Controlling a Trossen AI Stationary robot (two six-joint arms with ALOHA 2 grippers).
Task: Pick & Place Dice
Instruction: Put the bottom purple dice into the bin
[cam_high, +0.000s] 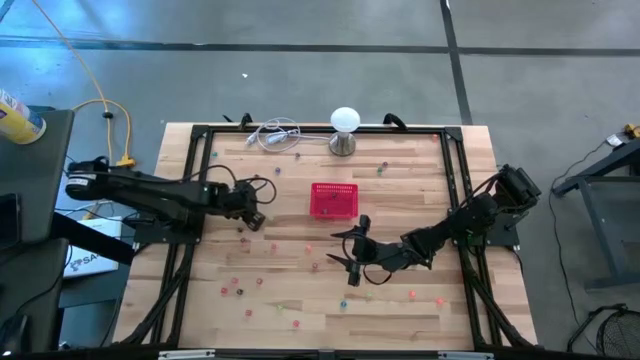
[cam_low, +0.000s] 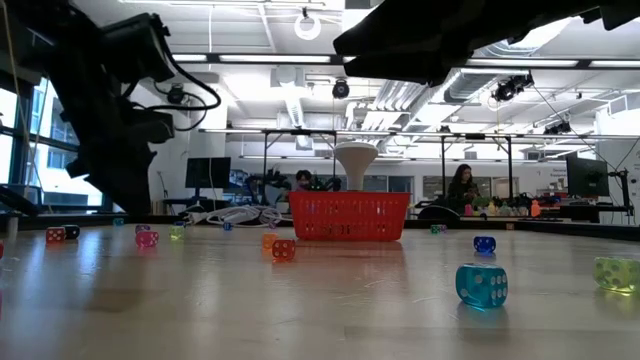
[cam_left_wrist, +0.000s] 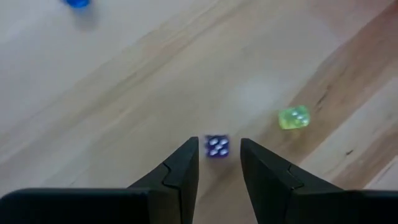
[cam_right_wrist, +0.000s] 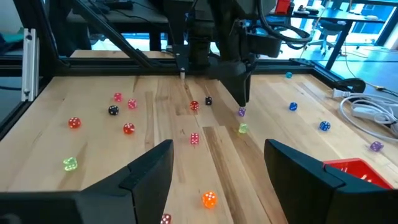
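The left gripper (cam_left_wrist: 217, 163) is being held low over the table (cam_high: 420, 190), its fingers parted narrowly around a purple die (cam_left_wrist: 217, 146); contact seems lacking, though blur is leaving this uncertain. A green die (cam_left_wrist: 293, 117) is lying just beside. The right gripper (cam_high: 347, 252) is being kept wide open near the red basket (cam_high: 333, 200), with dice (cam_right_wrist: 129, 128) scattered all around.

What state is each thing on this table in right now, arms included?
Left gripper: fingers open, poised over a purple die, nothing held.
Right gripper: fingers wide open, empty, above the table.
Dice: scattered loose on the table.
Red mesh basket: upright; contents unclear.
Lamp: upright at the far edge.
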